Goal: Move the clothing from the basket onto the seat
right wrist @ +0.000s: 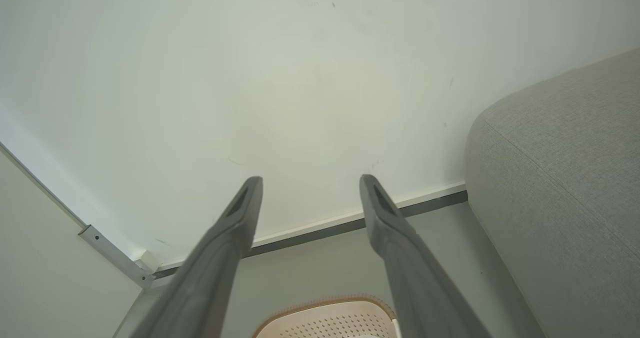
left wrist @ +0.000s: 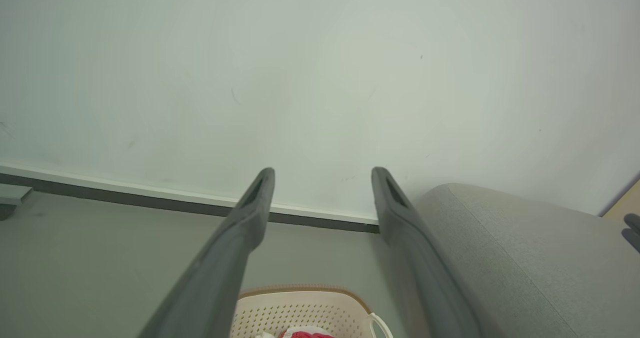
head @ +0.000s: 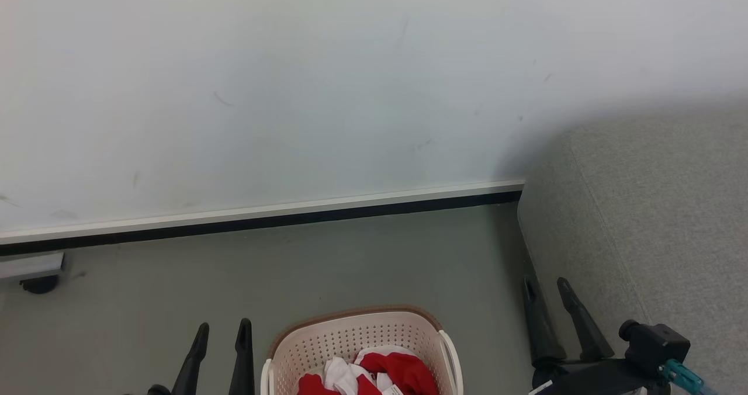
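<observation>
Hanging released, left gripper (head: 224, 323) and right gripper (head: 545, 280) are flanking cream perforated plastic basket (head: 350, 339) of red-white fabric clothing (head: 403, 368), beside grey upholstered seat (head: 654, 208) edge.

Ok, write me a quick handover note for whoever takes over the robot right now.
Left gripper: open, empty, left of the basket.
Right gripper: open, empty, by the seat.
Red and white clothing lies in the basket, on the floor beside the seat.
Done: no garment picked up yet.
To do: grasp the clothing and move it onto the seat.
</observation>
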